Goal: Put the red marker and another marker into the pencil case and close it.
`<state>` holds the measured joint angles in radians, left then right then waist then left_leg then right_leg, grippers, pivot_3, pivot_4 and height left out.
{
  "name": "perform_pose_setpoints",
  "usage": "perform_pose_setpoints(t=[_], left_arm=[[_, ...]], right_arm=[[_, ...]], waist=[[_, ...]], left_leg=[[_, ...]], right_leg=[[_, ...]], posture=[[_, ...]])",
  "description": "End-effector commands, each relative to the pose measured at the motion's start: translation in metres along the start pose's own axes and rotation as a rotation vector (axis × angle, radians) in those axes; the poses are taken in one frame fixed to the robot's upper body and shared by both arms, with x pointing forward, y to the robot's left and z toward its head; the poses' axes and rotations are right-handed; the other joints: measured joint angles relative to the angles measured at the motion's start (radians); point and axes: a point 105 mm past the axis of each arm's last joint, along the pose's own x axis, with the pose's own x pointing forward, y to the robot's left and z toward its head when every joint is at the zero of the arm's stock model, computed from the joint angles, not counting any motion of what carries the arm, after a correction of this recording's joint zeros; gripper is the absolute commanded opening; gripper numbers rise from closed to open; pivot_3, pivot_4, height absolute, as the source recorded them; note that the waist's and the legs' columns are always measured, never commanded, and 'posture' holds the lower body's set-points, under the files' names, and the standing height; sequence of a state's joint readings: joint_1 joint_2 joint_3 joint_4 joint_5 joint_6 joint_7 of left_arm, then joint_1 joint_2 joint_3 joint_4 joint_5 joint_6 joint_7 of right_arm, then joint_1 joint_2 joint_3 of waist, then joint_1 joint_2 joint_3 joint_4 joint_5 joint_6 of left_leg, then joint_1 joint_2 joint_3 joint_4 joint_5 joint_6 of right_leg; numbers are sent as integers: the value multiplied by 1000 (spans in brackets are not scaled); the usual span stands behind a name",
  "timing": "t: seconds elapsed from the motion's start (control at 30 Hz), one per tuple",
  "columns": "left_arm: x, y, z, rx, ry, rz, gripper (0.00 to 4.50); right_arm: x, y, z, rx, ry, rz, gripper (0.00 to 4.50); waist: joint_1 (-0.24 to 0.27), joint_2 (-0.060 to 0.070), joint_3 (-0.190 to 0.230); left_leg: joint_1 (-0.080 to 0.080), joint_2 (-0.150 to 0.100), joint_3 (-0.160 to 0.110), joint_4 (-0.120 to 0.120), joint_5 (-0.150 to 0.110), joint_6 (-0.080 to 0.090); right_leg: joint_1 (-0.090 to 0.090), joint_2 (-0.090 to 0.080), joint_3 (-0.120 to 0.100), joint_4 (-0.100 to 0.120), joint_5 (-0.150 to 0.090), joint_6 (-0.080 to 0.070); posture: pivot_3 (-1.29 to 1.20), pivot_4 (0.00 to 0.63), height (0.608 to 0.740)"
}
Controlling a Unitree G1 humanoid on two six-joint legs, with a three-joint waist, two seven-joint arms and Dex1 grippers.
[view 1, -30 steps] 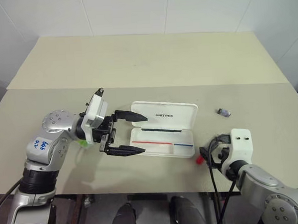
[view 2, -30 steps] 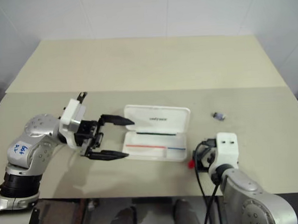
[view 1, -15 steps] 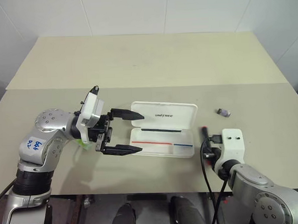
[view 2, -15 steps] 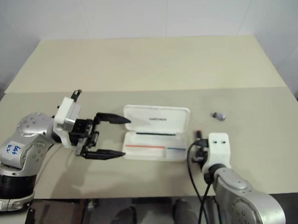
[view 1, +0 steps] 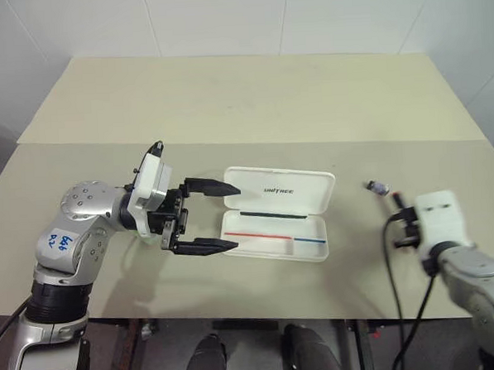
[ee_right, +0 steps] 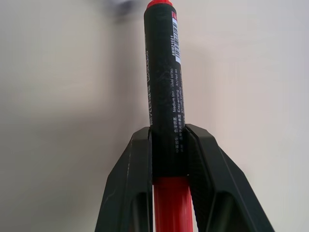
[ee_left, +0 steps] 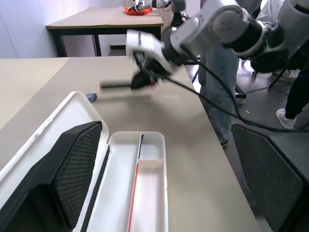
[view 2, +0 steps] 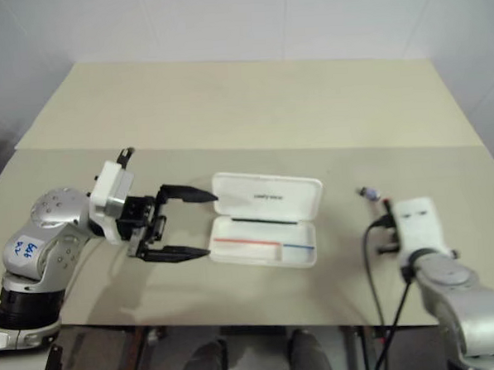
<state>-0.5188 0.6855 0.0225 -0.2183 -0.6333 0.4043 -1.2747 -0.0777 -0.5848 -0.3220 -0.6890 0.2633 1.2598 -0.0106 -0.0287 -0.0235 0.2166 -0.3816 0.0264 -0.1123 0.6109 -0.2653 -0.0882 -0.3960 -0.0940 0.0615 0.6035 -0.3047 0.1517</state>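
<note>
From the head camera we see a big, flat, pale table with a smooth top. In the middle lies the pencil case, a white hard plastic box with round corners, and it lies open. Its lid is tipped back and has small dark letters on it, and the tray part has a thin red line, a blue line and a black line. Our left gripper hangs at the left end of the case with its two long, pointy black fingers spread wide apart and nothing between them. Our right gripper is well off to the right of the case, near a small grey bit lying on the table. In the left wrist view we look along the white tray of the case, between two fat black finger pads with a bumpy mesh look. Far across the table the other gripper holds the red marker out sideways like a stick. In the right wrist view the two smooth black fingers squeeze the red marker tight. The marker is a round tube, shiny red low down and black higher up with tiny white writing, and it has a red tip.
</note>
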Motion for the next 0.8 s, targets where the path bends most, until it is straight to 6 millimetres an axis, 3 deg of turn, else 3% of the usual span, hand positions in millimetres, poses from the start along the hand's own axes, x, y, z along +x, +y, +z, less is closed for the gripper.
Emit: perform_pose_setpoints(t=[0.03,0.17,0.23,0.33,0.53,0.67,0.8], left_arm=[[-5,2,2,36,-5,26,4500],[-10,4,1,44,-4,58,4500],[-18,3,-2,44,16,74,4500],[-31,2,-4,46,44,107,4500],[-51,1,-7,54,83,184,4500],[-62,2,-8,46,96,246,4500],[-67,2,-8,46,116,259,4500]], right_arm=[[-7,-24,50,-31,-273,-124,599],[-20,4,87,-65,-506,52,599],[-40,38,106,-12,-630,348,599],[-62,70,112,-85,-703,646,599],[-76,81,131,-176,-886,820,599],[-96,109,120,-300,-921,1138,599],[-94,129,102,-392,-866,1297,599]], waist=[[-8,2,1],[-2,2,1],[-3,2,1],[-1,2,1],[1,2,1],[0,2,1],[0,2,1]], left_leg=[[-1,0,1,0,0,0],[-6,0,1,0,0,0],[-8,1,1,0,0,0],[-8,1,1,0,0,0],[-8,1,2,2,0,-1],[-8,1,1,2,0,-1],[-8,1,1,2,0,-1]], right_leg=[[-2,0,0,0,0,0],[-10,0,0,5,0,0],[-11,0,0,6,0,0],[-11,0,0,7,0,0],[-11,0,0,7,0,0],[-11,1,0,8,0,0],[-11,1,0,8,0,0]], posture=[[0,150,740],[0,150,740],[0,150,740],[0,150,740],[0,150,740],[0,150,740],[0,150,740]])
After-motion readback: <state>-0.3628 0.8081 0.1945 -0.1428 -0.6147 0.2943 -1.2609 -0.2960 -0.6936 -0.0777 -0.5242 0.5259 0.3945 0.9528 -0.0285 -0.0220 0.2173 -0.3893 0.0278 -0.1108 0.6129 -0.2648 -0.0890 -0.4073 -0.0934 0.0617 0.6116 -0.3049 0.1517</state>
